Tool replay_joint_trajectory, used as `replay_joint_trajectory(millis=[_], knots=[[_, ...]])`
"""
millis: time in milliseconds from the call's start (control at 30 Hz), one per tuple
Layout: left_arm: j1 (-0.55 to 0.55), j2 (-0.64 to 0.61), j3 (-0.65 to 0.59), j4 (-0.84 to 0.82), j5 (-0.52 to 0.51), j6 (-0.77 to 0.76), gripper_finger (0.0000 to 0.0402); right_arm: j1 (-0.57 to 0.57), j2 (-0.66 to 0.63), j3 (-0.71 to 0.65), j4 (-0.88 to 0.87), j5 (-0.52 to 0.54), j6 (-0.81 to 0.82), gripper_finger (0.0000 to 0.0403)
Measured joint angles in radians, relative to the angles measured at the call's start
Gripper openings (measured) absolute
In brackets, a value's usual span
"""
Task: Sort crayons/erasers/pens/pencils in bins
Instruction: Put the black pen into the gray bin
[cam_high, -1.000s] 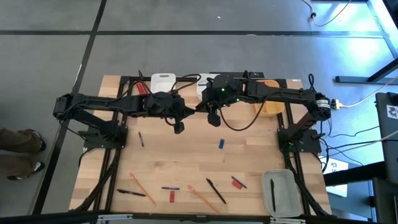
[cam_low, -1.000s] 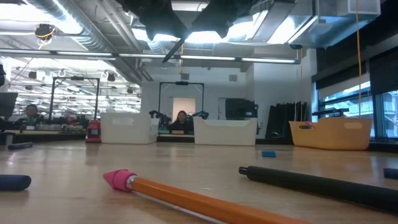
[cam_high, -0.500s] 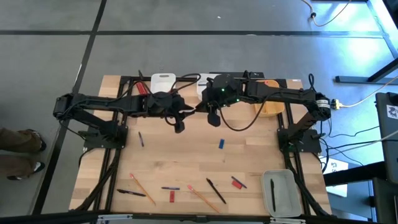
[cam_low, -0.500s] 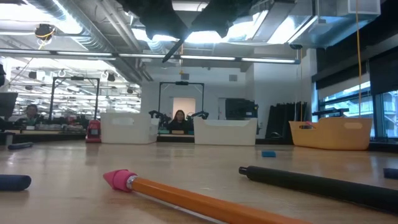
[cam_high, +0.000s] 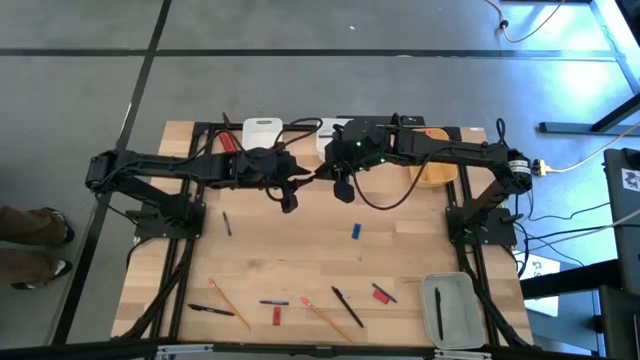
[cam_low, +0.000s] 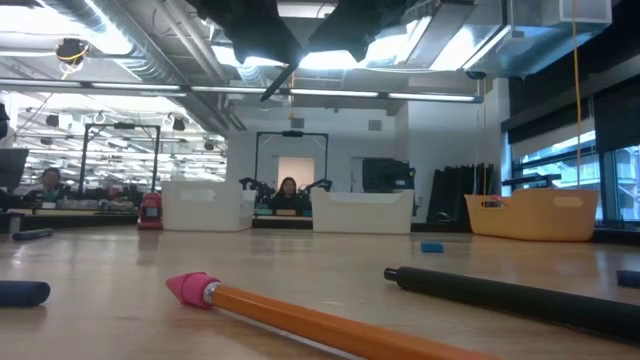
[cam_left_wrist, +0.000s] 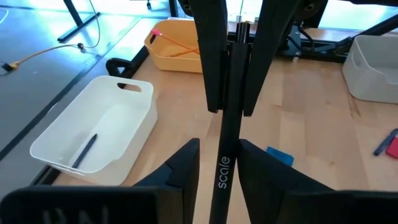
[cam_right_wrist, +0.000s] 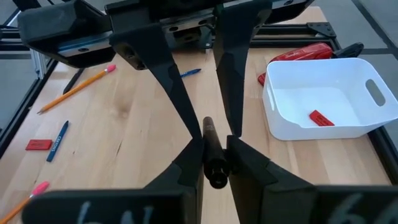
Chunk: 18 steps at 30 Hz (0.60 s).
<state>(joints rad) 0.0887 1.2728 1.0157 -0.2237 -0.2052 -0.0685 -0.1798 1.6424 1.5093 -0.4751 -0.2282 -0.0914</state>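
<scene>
Two grippers, one pen between them. The left gripper (cam_high: 287, 203) and the right gripper (cam_high: 343, 190) meet above the far middle of the table (cam_high: 300, 245), and only the right one is clamped on the black pen (cam_left_wrist: 225, 163), which spans the gap from one to the other. Seen past the left fingers (cam_left_wrist: 185, 168), the pen runs straight ahead into the other arm's narrow pads; seen past the right fingers (cam_right_wrist: 249, 163), its butt end (cam_right_wrist: 214, 168) sits pinched between them.

Around the pair:
- Just behind the right gripper — a wider white bin (cam_left_wrist: 99, 134) holding one dark pen, and past it the yellow-orange bin (cam_high: 434, 165) with pencils (cam_left_wrist: 180, 46) inside.
- Behind the left gripper — a narrow white bin (cam_right_wrist: 320, 106) with a red eraser (cam_right_wrist: 321, 118) in it, a red object (cam_high: 229, 142) beside it.
- Below and toward the near edge from the right gripper — a small blue eraser (cam_high: 356, 231).
- To the left gripper's outer side — a short blue pen (cam_high: 226, 223).
- Well apart at the near edge — loose pens (cam_high: 347, 307), pencils (cam_high: 229, 305), two red erasers (cam_high: 381, 294).
- Near right corner, far from both — the translucent grey bin (cam_high: 452, 310) with one pen (cam_high: 438, 312) lying in it.
</scene>
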Motion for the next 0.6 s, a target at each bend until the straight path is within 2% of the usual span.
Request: replay_joint_trajectory(millis=[367, 600], knots=[[0.0, 0.0, 0.0, -0.003, 0.014, 0.0, 0.0098, 0.0, 0.0, 0.0, -0.008, -0.002, -0.008, 0.0057], [-0.019, 0.0, 0.0, 0.0, 0.013, -0.006, 0.0094, -0.031, 0.0, -0.001, -0.059, 0.04, 0.006, 0.0057]])
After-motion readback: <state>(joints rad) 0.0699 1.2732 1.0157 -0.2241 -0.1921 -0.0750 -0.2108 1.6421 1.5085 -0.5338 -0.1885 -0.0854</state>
